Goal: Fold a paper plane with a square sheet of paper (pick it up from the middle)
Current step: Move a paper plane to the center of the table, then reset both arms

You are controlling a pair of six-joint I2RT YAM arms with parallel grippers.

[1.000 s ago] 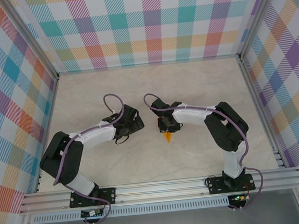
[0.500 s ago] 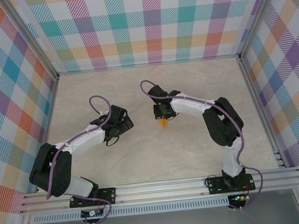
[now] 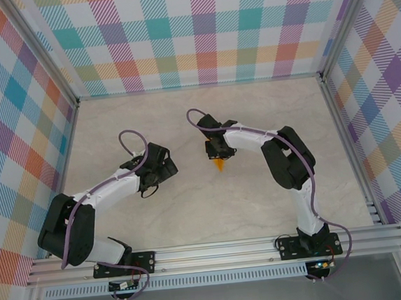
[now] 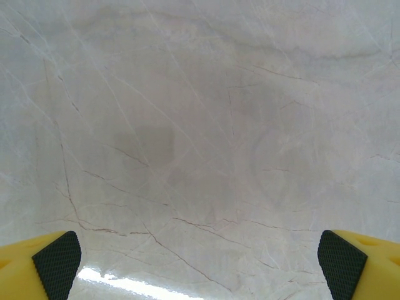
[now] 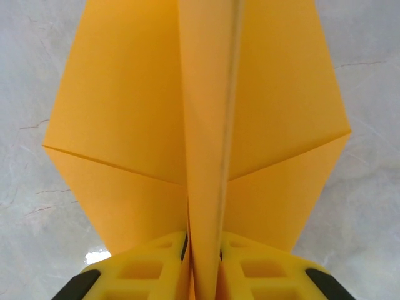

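Observation:
The orange-yellow sheet of paper now stands folded as a paper plane (image 3: 220, 164) near the middle of the table. In the right wrist view the paper plane (image 5: 125, 125) spreads its two wings flat to either side, and its upright centre fold runs down between my yellow fingers (image 5: 150, 269). My right gripper (image 5: 204, 250) is shut on that centre fold; from above, the right gripper (image 3: 218, 155) sits over the plane. My left gripper (image 3: 158, 169) hovers to the left, apart from the paper. Its jaws stand wide open over bare marble, the left gripper (image 4: 199, 262) holding nothing.
The marble table top (image 3: 213, 212) is walled by plaid panels on the left, back and right. An aluminium rail (image 3: 216, 250) with both arm bases runs along the near edge. The right arm's elbow (image 3: 286, 160) stands right of the plane.
The right gripper has carried the plane a little away from the near edge. The left gripper has drawn back to the left, away from the paper, and stayed open.

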